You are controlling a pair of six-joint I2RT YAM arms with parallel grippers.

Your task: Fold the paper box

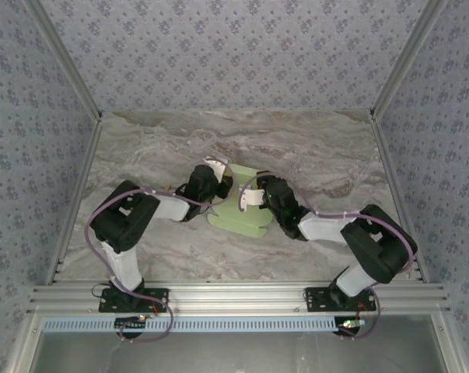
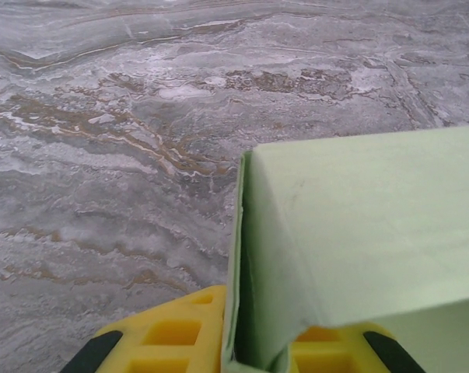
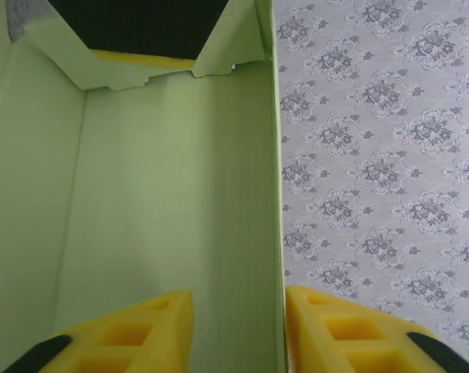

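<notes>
Mid-fold, I judge: the paper box [image 1: 242, 221] sits half-formed on the surface [image 1: 164, 148]. My left gripper [image 2: 257, 330] pinches one wall; my right gripper [image 3: 238, 303], spread, straddles another. Next: tuck the end flaps

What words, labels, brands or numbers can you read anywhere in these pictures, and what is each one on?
None can be read.
The paper box is plain pale green card, no print.
The wall covering bears only a flower pattern.
Any marking on the arm bases is too small to tell.
</notes>
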